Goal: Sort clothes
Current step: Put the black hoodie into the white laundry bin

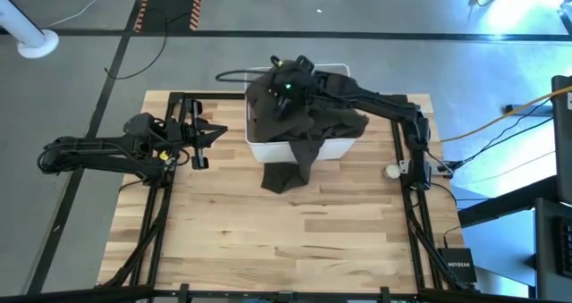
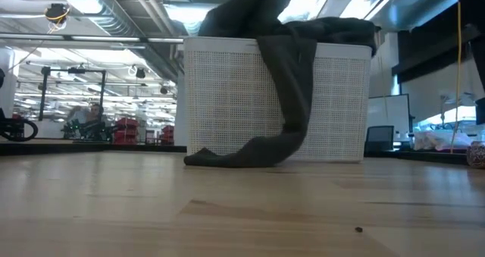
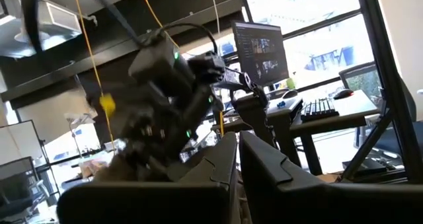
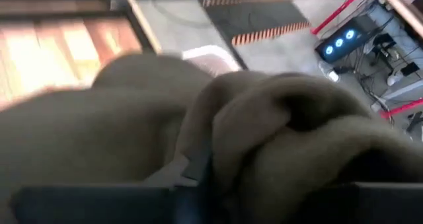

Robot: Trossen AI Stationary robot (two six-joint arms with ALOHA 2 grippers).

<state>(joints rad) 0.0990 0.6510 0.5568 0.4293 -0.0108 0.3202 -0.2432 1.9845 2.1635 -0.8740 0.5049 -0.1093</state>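
Observation:
A large dark olive-brown garment (image 1: 308, 124) fills and covers the white plastic bin (image 1: 268, 149) at the table's far middle. One long part hangs over the bin's near rim, and its end (image 2: 235, 157) lies on the table. My right gripper (image 1: 284, 84) is over the bin's far left part, opening on a bunch of this garment (image 4: 264, 131). My left gripper (image 1: 214, 133) waits shut and empty above the table's left side. The other clothes are hidden. My right gripper has a thick bunched fold of the olive-brown garment (image 4: 218, 151), several layers, between its two fingers, coming from above the bin. The bunch is raised above the bin's rim (image 2: 258, 3). The rest stays slack on the bin and trails down onto the table.
The bin's mesh wall (image 2: 220, 98) stands upright on the wooden table (image 1: 295, 231). Black frame rails run along the table's left (image 1: 165, 187) and right (image 1: 407, 196) sides. A small round white thing (image 1: 391, 171) lies by the right rail.

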